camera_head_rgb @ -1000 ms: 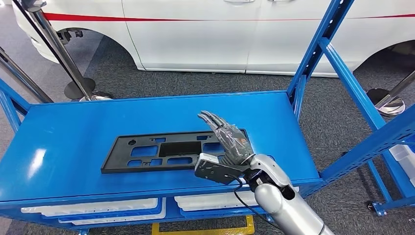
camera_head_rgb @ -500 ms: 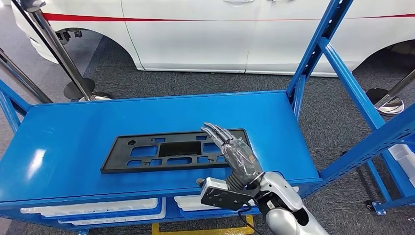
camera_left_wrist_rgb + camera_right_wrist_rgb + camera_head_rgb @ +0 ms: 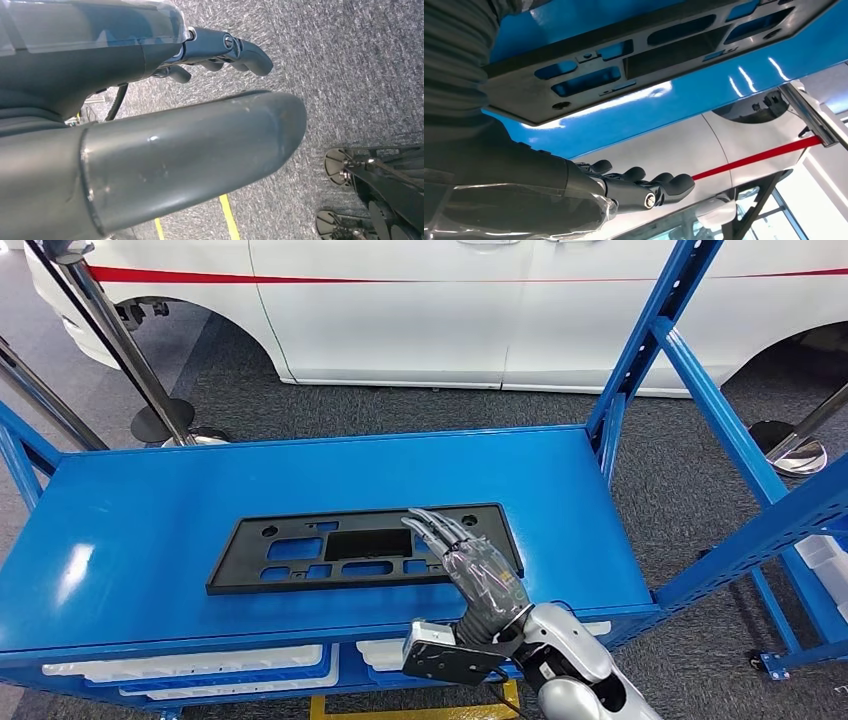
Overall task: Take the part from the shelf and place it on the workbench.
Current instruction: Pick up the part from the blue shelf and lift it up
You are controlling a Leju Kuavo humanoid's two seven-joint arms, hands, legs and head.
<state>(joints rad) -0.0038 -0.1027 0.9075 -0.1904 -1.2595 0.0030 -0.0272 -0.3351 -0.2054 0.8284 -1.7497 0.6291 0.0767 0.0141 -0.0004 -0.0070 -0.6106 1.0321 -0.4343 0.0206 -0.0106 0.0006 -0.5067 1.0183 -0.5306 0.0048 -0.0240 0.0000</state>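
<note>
The part (image 3: 360, 547), a flat black plate with many cut-out holes, lay on the blue shelf (image 3: 150, 520), a little toward the near edge and about in the middle from left to right. It lay flat with its long side running left to right.

The right hand (image 3: 470, 565) was over the right end of the part. Its fingers (image 3: 432, 525) were stretched out straight and close together, pointing far and a bit left. The hand held nothing. In the right wrist view the fingers (image 3: 644, 185) sat a little off the part (image 3: 634, 55), not touching it.

The left hand (image 3: 220, 47) hung down over the grey carpet (image 3: 350, 60). Its fingers were bent a little, with nothing in them.

A white car (image 3: 480, 310) with a red stripe stood far behind the shelf. Two silver posts (image 3: 120, 340) stood at the far left. White trays (image 3: 190, 662) sat on the level under the shelf top.
</note>
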